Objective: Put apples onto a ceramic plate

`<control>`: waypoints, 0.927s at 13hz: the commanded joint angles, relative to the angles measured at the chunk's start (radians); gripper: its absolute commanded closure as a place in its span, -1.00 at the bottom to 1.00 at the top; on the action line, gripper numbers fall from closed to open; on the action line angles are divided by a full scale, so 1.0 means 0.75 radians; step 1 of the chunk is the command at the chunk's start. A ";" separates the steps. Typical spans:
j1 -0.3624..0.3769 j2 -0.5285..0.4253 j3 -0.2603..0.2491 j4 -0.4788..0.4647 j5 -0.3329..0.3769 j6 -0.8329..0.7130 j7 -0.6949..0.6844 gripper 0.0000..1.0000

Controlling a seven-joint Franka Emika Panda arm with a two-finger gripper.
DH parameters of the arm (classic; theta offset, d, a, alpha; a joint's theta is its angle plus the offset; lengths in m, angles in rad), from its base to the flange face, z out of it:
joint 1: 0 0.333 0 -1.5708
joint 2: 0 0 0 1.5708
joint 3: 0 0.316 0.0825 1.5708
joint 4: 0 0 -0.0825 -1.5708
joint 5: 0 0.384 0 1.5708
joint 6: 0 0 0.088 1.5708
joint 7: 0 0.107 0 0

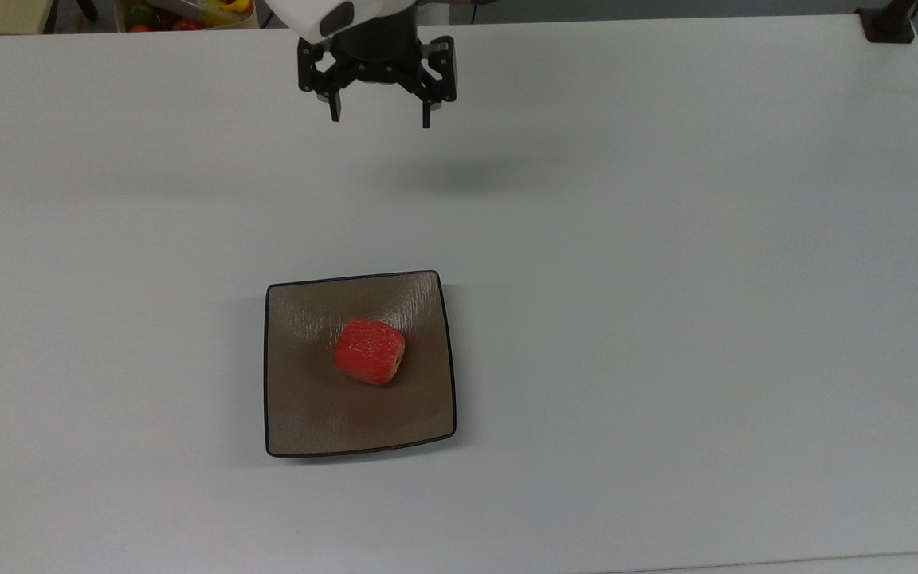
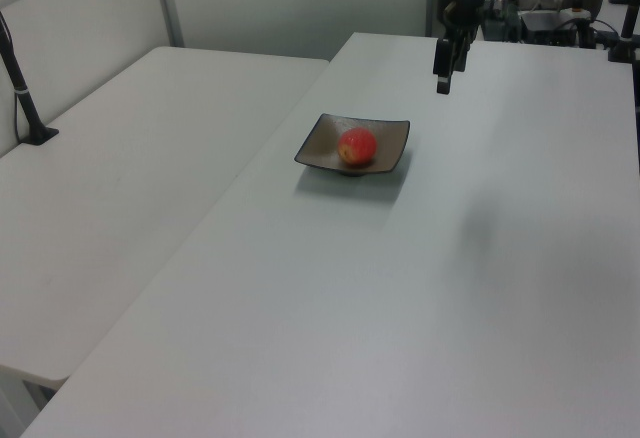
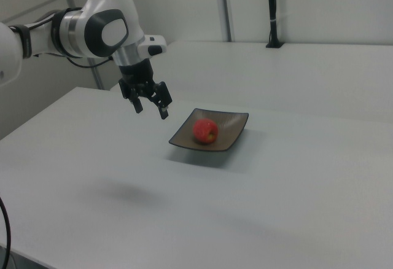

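A small red apple lies near the middle of the square brown ceramic plate; the apple and plate also appear in the left view, and the apple and plate in the right view. My gripper hangs open and empty above the table, well beyond the plate toward the top view's upper edge. In the right view the gripper is raised to the plate's left. In the left view the gripper hangs beyond the plate, edge-on.
The white table spreads widely around the plate. A box of mixed-colour fruits sits past the far edge at the top view's upper left. A black post base stands at the table's far right corner. A second table adjoins on the left view's left.
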 commanded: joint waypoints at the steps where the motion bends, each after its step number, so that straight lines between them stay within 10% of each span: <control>1: 0.014 -0.064 -0.037 -0.049 0.053 -0.052 -0.054 -1.00; 12: 0.014 -0.087 -0.037 -0.077 0.037 -0.053 -0.106 -1.00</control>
